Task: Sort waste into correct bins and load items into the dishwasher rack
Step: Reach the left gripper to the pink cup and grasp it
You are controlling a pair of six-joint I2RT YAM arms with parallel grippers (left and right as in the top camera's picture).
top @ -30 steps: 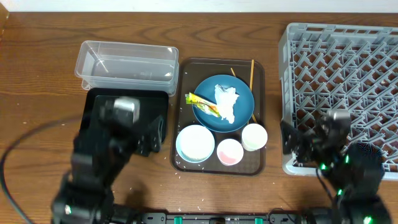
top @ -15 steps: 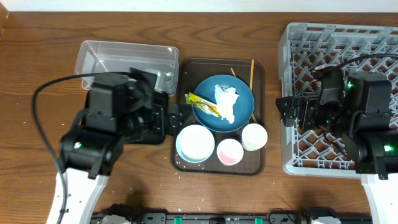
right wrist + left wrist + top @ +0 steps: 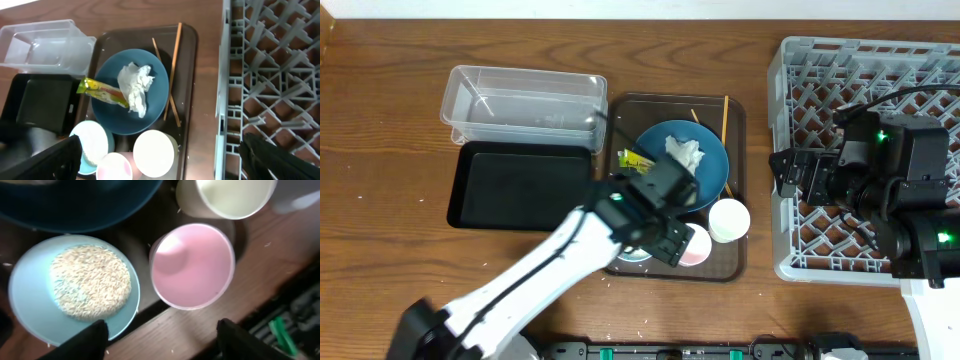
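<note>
Overhead: the left gripper hangs over the brown tray, hiding part of the pink cup. Just beyond it lies the dark blue dish with the napkin and wrapper. The right gripper sits at the edge of the rack, well apart from the dish.

Left wrist: its fingers are spread wide, holding nothing. The light blue bowl of rice lies under one fingertip, with the pink cup between the two and the whitish cup beyond.

Right wrist: its fingers are wide apart and empty. The dish and chopsticks lie ahead, with the rack to one side.
</note>
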